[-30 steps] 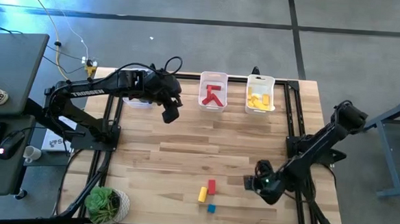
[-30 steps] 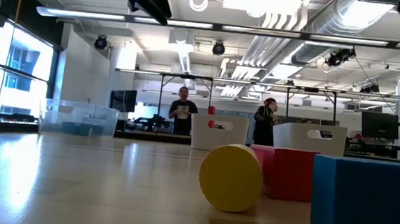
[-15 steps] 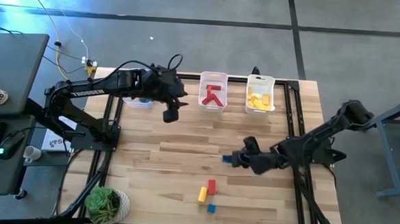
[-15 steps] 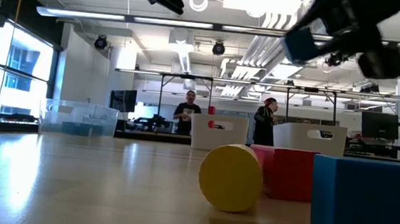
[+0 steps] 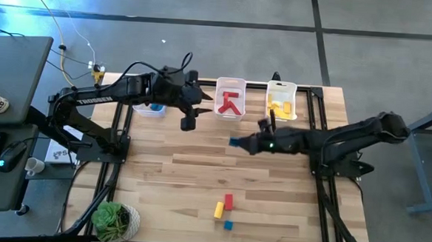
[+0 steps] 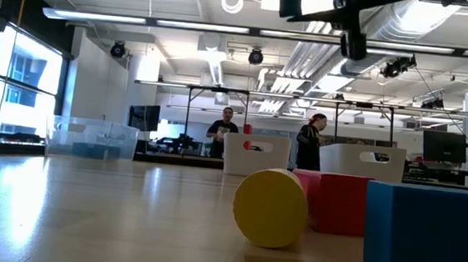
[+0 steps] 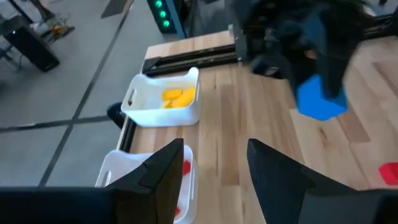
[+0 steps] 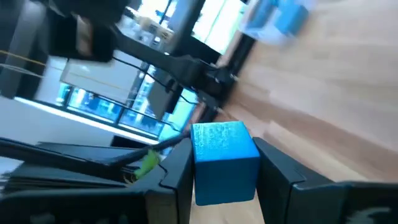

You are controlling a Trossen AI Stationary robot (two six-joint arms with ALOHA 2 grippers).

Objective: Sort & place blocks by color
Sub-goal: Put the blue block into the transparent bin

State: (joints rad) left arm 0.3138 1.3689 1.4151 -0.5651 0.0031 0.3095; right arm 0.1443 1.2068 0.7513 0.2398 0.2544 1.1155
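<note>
My right gripper (image 5: 240,143) hangs over the middle of the table, shut on a blue cube (image 8: 224,158); the cube also shows in the high view (image 5: 233,142) and in the left wrist view (image 7: 320,102). My left gripper (image 5: 188,121) hovers open and empty near the far edge, between the clear bin (image 5: 151,107) with blue pieces and the red blocks' bin (image 5: 230,99). A red block (image 5: 228,202), a yellow block (image 5: 218,209) and a blue block (image 5: 227,225) lie flat on the table near its front edge. My right gripper pinches the blue cube between its two fingers (image 8: 177,177), on two opposite side faces (image 8: 202,168). The fingers lie almost level and point toward the table's left. The cube is lifted clear, well above the wood.
A bin with yellow blocks (image 5: 280,102) stands at the far edge, right of the red one. A potted plant (image 5: 114,221) sits at the near left corner. Bare wood lies between the bins and the three loose blocks. People stand in the room behind.
My right gripper has swung from the table's near right up and toward the far left, carrying the blue cube clear of the table and rolling its wrist. My left gripper has moved a little up and to the right, rolling and tipping its fingers upward.
</note>
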